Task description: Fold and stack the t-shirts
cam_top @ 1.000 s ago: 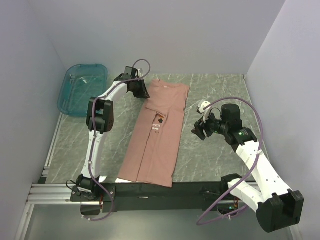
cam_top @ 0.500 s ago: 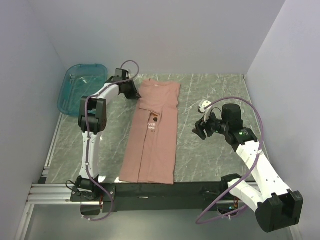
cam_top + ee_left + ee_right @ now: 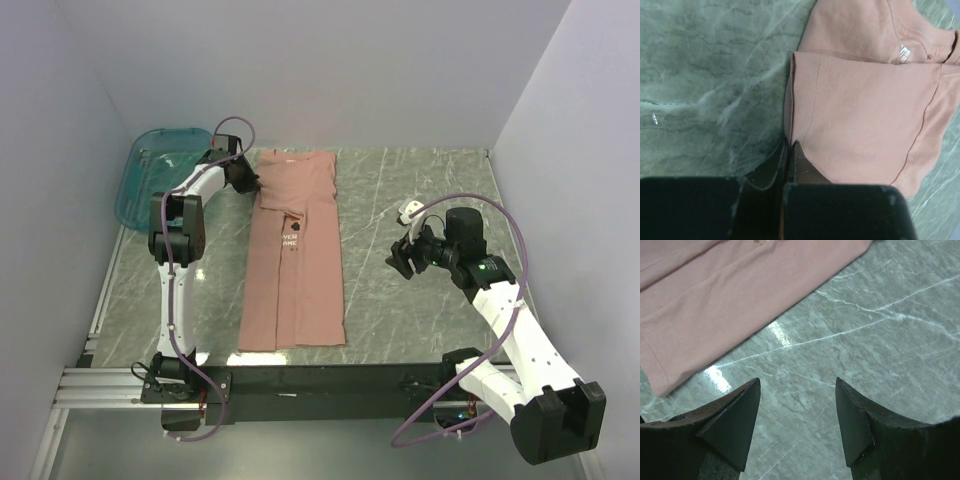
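The dusty-pink t-shirt [image 3: 295, 255] lies on the grey marble table as a long narrow strip, sides folded in, collar at the far end, small chest print facing up. My left gripper [image 3: 246, 180] is at its far left corner, shut on the folded sleeve edge; in the left wrist view the jaws [image 3: 789, 147] pinch the hem of the pink sleeve [image 3: 860, 130]. My right gripper [image 3: 400, 258] hovers open and empty over bare table to the right of the shirt; the right wrist view shows its spread fingers [image 3: 737, 415] and the shirt's edge [image 3: 740, 300] beyond.
A translucent teal plastic bin [image 3: 160, 175] stands at the far left, close to the left arm. White walls close in the table on three sides. A black rail [image 3: 320, 385] runs along the near edge by the arm bases.
My left gripper has dragged the shirt's far end leftward toward the bin, and the shirt has straightened. The right arm has stayed put.
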Robot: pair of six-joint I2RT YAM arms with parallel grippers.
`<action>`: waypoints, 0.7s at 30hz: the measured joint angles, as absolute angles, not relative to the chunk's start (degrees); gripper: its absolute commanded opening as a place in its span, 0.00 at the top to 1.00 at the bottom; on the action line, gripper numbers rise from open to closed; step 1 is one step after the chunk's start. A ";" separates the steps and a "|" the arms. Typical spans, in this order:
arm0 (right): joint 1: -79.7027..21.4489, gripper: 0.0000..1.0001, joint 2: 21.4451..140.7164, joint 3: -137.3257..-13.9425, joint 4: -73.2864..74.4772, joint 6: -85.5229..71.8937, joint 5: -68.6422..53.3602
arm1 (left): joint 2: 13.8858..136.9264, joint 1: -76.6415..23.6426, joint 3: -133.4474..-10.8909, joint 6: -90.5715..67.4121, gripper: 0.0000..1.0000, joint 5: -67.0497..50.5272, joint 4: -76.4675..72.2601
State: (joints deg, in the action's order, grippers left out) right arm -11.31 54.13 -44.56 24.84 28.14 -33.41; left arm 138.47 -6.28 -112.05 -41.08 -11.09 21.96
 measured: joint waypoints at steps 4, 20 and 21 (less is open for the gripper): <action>-11.27 0.32 54.37 -44.56 24.84 28.12 -32.93 | 138.45 -6.09 -111.85 -43.00 1.00 -10.39 21.08; -10.50 0.28 54.68 -45.19 31.11 35.48 -35.99 | 121.67 -4.01 -98.24 -37.47 0.34 -11.42 19.46; -10.48 0.27 54.74 -45.65 33.01 37.82 -37.95 | 116.97 -4.05 -95.42 -35.53 0.32 -11.75 18.85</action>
State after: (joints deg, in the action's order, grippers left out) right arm -10.48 54.74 -45.65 33.01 37.82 -37.95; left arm 116.97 -4.05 -95.42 -35.53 -11.75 18.85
